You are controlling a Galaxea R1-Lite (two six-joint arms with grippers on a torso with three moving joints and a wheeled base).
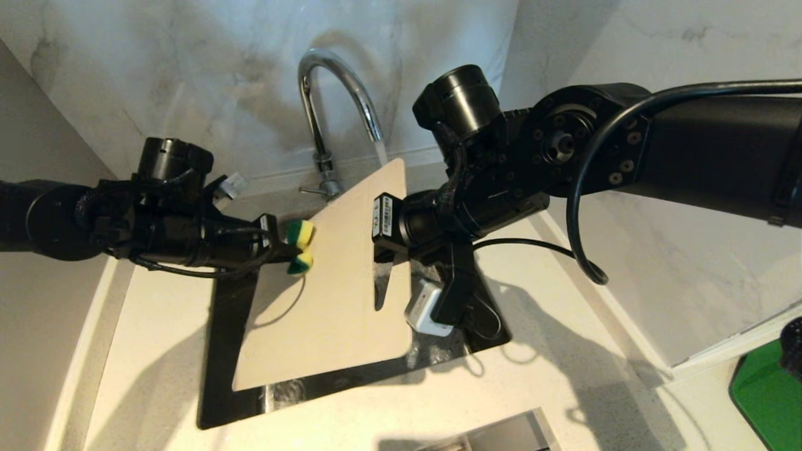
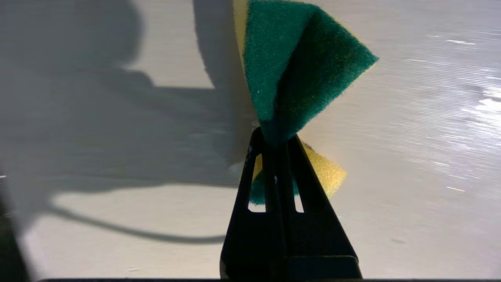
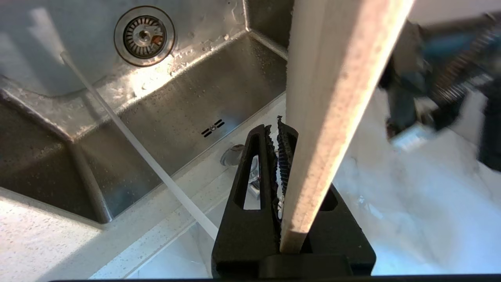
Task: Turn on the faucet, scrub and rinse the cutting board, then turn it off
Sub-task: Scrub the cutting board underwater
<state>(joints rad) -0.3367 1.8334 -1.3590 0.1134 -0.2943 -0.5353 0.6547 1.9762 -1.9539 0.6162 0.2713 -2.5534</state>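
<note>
- Nearest us, the speckled white desk (image 1: 564,388) frames a dark, wet steel sink (image 1: 225,351), its round drain strainer (image 3: 144,36) showing in the right wrist view.
- Over the sink, we see the cutting board (image 1: 332,300) held tilted, its lower end above the basin and its upper end raised toward the tap; the oblong handle slot lies along the side by our right arm.
- Our right gripper (image 1: 385,247) reaches in from the right, its fingers (image 3: 250,176) clamped on the board's edge, which passes between them in the right wrist view.
- Our left gripper (image 1: 289,249) comes in from the left, its fingers (image 2: 270,188) pinched tight on a folded yellow and green sponge (image 1: 301,245), which sits at the board's left edge, against or just off its pale face; we cannot tell which.
- Behind the board, the faucet (image 1: 326,106) stands against the marble wall (image 1: 156,75), its thin lever at the base, a stream of water (image 1: 381,152) falling from the arched spout past the board into the sink.
- Far right, a green object (image 1: 767,391) lies on the desk's corner.
</note>
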